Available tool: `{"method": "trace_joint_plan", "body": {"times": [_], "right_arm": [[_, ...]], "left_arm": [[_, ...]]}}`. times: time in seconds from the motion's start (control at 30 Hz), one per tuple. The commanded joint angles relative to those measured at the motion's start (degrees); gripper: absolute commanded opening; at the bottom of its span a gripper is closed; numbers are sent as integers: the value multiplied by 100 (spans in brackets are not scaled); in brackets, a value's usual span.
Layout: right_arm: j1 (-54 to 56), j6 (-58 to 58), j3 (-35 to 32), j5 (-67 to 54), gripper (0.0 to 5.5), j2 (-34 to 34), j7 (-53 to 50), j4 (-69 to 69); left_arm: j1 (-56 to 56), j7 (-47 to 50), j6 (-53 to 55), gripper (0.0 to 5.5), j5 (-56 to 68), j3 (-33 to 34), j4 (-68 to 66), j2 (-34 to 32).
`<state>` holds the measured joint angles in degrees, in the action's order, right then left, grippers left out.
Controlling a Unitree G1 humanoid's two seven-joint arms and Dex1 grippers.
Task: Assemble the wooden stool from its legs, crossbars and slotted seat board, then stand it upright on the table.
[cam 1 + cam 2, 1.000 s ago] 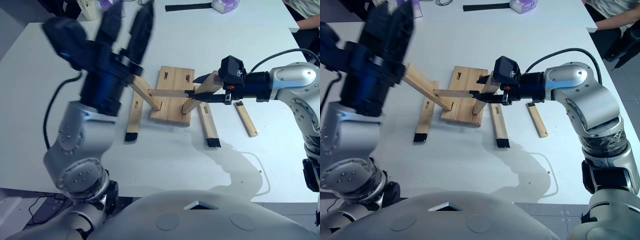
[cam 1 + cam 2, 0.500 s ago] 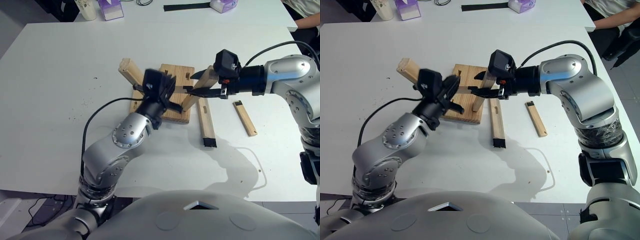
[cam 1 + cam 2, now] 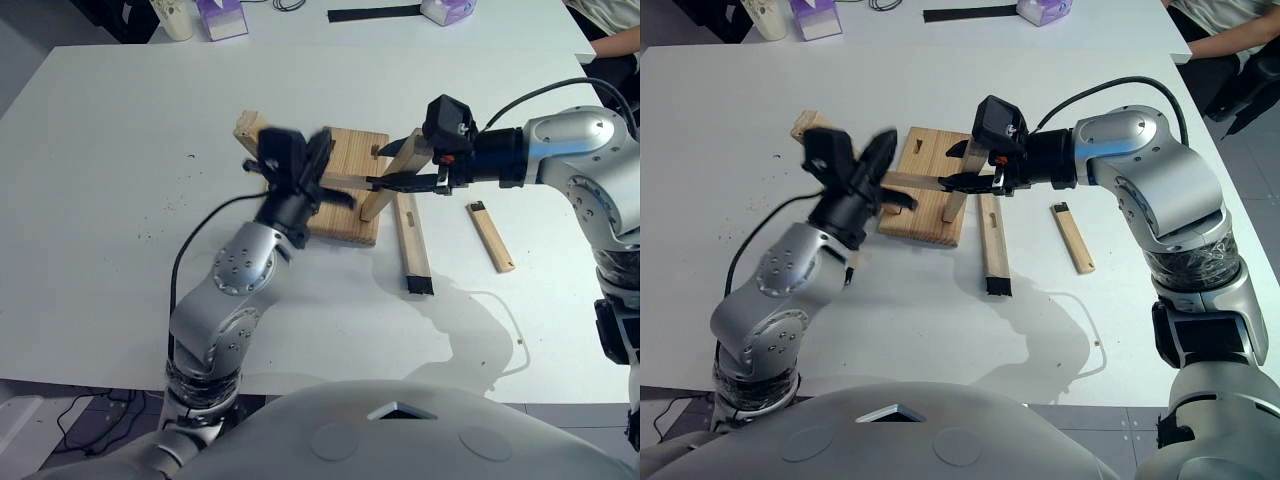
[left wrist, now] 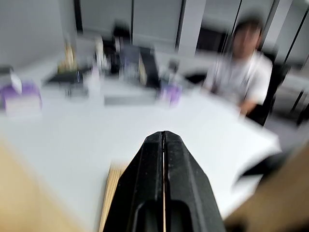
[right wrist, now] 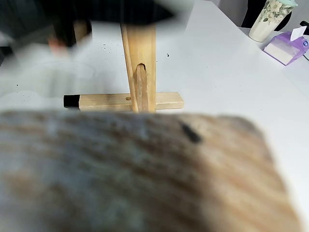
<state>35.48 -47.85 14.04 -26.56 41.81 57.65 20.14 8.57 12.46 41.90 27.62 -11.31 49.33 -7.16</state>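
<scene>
A white worktop [image 3: 120, 220] carries a partly built wooden stool. The slotted seat board [image 3: 355, 215] lies flat near the middle. Two legs rise from it, joined by a thin crossbar [image 3: 350, 181].

The right pincer [image 3: 962, 166] comes in from the right. Its black fingers are closed around the nearer raised leg [image 3: 378, 200], which leans slightly and has its foot on the board. In the right wrist view this leg is a broad blur of wood close to the camera.

The second raised leg [image 3: 250, 130] slants up at the board's left edge. The right wrist view shows the crossbar entering a slot in it. The left pincer [image 4: 164, 140] is beside this leg, above the left part of the board. Its two fingers are pressed together with nothing between them. Whether it touches the wood cannot be told.

A loose leg with a black tip [image 3: 411, 245] lies flat just right of the board. A shorter bar [image 3: 491, 236] lies farther right. Another black-tipped leg [image 5: 106, 101] lies flat on the board's left side.
</scene>
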Motion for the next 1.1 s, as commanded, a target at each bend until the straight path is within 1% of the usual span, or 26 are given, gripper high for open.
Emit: {"method": "trace_joint_plan", "body": {"times": [0.03,0.07,0.1,0.17,0.2,0.23,0.27,0.3,0.33,0.37,0.43,0.47,0.5,0.53,0.6,0.63,0.67,0.73,0.83,1.0,1.03,1.07,1.1], "right_arm": [[180,-26,80,10,201,59,163,-65],[204,-3,91,29,201,72,192,-102],[212,16,87,46,201,96,218,-131],[185,59,79,78,201,164,276,-159],[174,94,87,97,201,188,313,-180],[137,86,68,90,201,218,322,-145],[98,64,37,68,201,243,324,-101],[67,56,13,47,201,262,335,-66],[40,60,1,38,201,271,339,-40],[34,87,9,38,201,261,349,-36],[74,152,56,45,201,209,393,-63],[102,183,77,49,201,181,422,-86],[121,222,100,58,201,162,456,-101],[134,243,117,53,201,153,491,-98],[246,321,240,65,201,118,654,-160],[316,366,318,71,201,104,763,-206],[362,391,378,64,201,99,856,-238],[405,444,450,78,201,108,980,-306],[421,496,534,131,201,83,1144,-411],[309,480,586,179,201,-72,1180,-454],[266,503,595,218,201,-84,1176,-481],[214,574,601,299,201,-60,1165,-531],[170,639,580,374,201,-17,1155,-595]], "left_arm": [[290,-165,86,0,189,240,351,75],[658,-107,-104,0,378,648,564,157],[1019,68,-226,0,597,1198,711,173],[1454,416,-226,0,882,2567,706,-219],[1321,441,-157,0,884,3284,602,-563],[1061,310,-54,0,810,3856,485,-926],[751,139,-22,0,835,4299,376,-1155],[328,-101,42,0,763,4521,276,-1348],[-56,-327,32,0,697,4544,169,-1428],[-388,-475,22,0,603,4441,36,-1437],[-835,-740,-144,0,249,3827,-279,-1451],[-885,-821,-234,0,-46,3302,-514,-1481],[-821,-937,-241,0,-170,2684,-747,-1359],[-702,-1165,-289,0,-337,1840,-849,-1294],[-479,-1534,-335,0,-178,365,-518,-815],[-448,-1608,-385,0,-106,-131,-321,-590],[-453,-1656,-429,0,-83,-441,-168,-472],[-582,-1584,-471,0,-68,-588,-29,-284],[-845,-1553,-420,0,6,-505,121,-205],[-934,-1608,-416,0,145,-420,93,19],[-946,-1499,-404,0,82,-226,104,27],[-947,-1311,-406,0,-18,175,50,36],[-916,-1032,-407,0,-156,779,-79,35]]}}
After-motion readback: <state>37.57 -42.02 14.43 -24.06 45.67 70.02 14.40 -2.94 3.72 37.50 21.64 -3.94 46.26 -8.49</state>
